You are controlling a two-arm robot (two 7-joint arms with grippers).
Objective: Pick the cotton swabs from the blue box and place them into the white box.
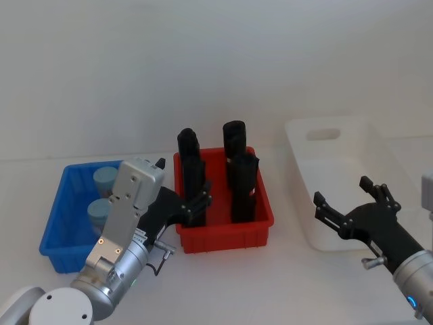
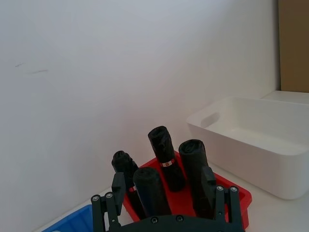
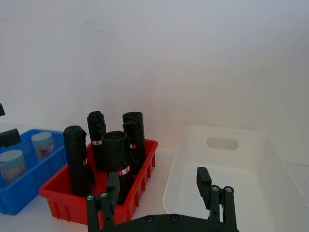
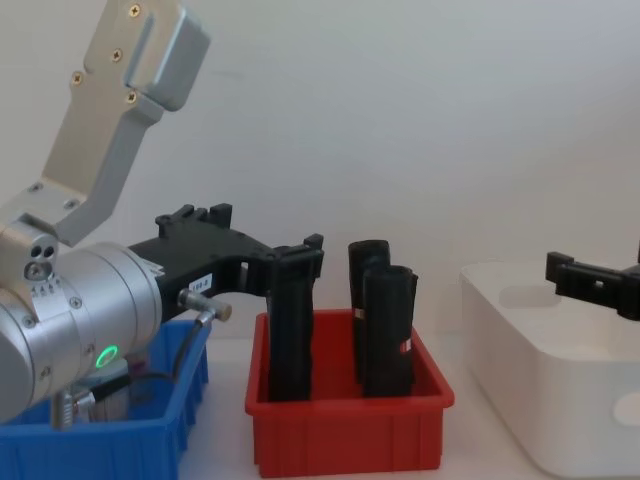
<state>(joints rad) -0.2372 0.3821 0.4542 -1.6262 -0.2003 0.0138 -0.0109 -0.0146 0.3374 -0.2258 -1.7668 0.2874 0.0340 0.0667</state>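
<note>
Fingers (image 2: 208, 186) of the left gripper (image 2: 163, 186) are standing wide apart, holding nothing. Swabs (image 1: 105, 179) are sitting in the blue box (image 1: 57, 210) to their left. Right gripper (image 1: 342, 191) fingers are standing apart too, hanging over the white box (image 1: 352, 149).

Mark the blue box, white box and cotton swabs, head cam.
blue box (image 1: 54, 215), head view, on its left rim.
white box (image 1: 302, 183), head view, on its left wall.
cotton swabs (image 1: 106, 177), head view, on the cap of the rear jar.
</note>
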